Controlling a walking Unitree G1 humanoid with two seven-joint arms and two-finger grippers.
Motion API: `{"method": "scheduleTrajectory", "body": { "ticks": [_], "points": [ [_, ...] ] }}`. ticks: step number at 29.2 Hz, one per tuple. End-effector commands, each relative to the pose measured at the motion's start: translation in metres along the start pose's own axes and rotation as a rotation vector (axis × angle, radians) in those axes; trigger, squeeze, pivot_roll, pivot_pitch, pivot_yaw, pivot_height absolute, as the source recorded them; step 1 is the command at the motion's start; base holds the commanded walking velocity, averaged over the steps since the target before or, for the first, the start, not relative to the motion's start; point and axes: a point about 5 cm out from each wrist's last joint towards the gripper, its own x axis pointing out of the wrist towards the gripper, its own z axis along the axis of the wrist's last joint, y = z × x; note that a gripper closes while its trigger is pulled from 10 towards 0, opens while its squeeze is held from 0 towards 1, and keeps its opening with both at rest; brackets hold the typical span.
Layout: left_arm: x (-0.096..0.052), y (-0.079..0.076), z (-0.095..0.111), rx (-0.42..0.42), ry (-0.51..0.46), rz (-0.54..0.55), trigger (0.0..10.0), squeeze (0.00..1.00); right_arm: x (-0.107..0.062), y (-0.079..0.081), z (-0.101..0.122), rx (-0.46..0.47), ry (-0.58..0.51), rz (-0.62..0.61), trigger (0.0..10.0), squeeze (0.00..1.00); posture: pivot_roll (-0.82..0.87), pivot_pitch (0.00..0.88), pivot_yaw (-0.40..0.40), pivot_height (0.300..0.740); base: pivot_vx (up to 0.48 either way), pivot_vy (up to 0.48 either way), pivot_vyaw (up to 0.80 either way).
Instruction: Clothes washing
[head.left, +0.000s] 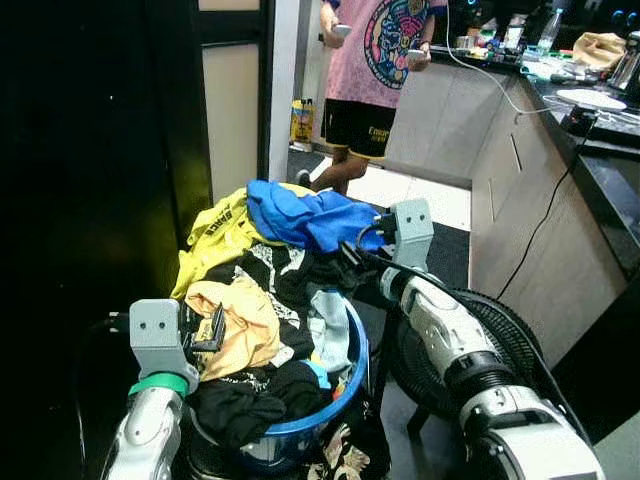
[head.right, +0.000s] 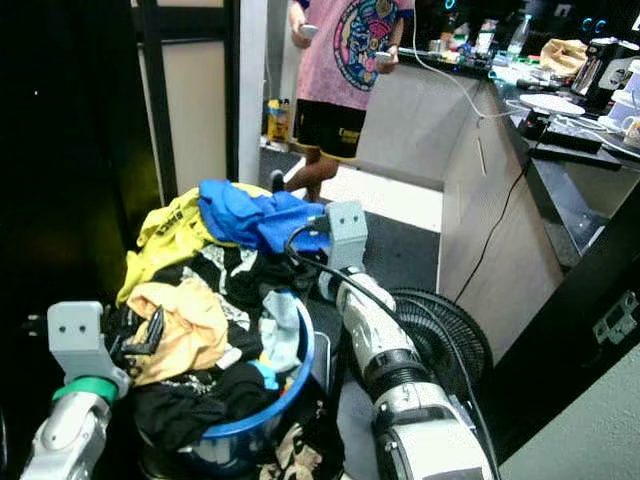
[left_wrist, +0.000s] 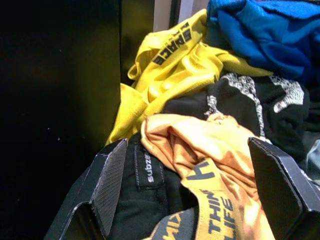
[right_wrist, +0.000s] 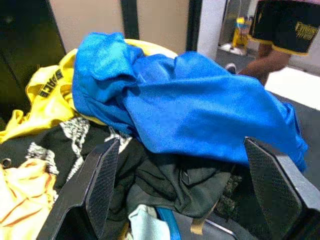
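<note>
At lower centre, the heaped blue basket (head.left: 345, 385) sits flanked by both grippers, placed to lift clothes. Left gripper (left_wrist: 192, 200) hovers with jaws released around the orange shirt (left_wrist: 210, 150); right gripper (right_wrist: 182, 200), jaws released, faces the blue garment (right_wrist: 190, 105).

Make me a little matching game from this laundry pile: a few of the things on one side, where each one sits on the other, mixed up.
Things:
1. blue garment
2. yellow shirt
3. orange garment
4. fan

Places:
A. on the floor, under the right arm
B. between the open fingers of the left gripper
C. top of the pile, just ahead of the right gripper
D. far-left edge of the pile, by the dark panel

Pairs: 1-C, 2-D, 3-B, 4-A
</note>
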Motion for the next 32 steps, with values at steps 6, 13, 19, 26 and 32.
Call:
{"method": "scheduleTrajectory", "body": {
  "ticks": [6, 13, 19, 26, 32],
  "points": [
    [0.003, -0.008, 0.005, -0.028, 0.013, -0.016, 10.0, 0.0, 0.01, 0.002, 0.012, 0.043, 0.035, -0.051, 10.0, 0.0, 0.08, 0.17, -0.041, 0.74, 0.0, 0.0, 0.0],
    [-0.002, -0.006, 0.012, -0.059, 0.015, -0.003, 10.0, 0.0, 0.016, 0.014, 0.015, 0.074, 0.052, -0.026, 10.0, 0.0, 0.09, 0.273, -0.028, 0.74, 0.0, 0.0, 0.0],
    [-0.008, -0.008, 0.017, -0.076, 0.018, -0.003, 10.0, 0.0, 0.021, 0.027, 0.019, 0.078, 0.044, -0.006, 10.0, 0.0, 0.1, 0.306, -0.011, 0.74, 0.0, 0.0, 0.0],
    [-0.008, -0.017, 0.024, -0.106, 0.018, -0.011, 10.0, 0.0, 0.027, 0.053, 0.027, 0.147, 0.001, 0.098, 10.0, 0.0, 0.1, 0.311, -0.004, 0.74, 0.0, 0.0, 0.0],
    [-0.009, -0.018, 0.029, -0.121, 0.015, -0.007, 10.0, 0.0, 0.026, 0.096, 0.024, 0.189, -0.04, 0.348, 10.0, 0.0, 0.1, 0.306, -0.003, 0.74, 0.0, 0.0, 0.0]
  ]
}}
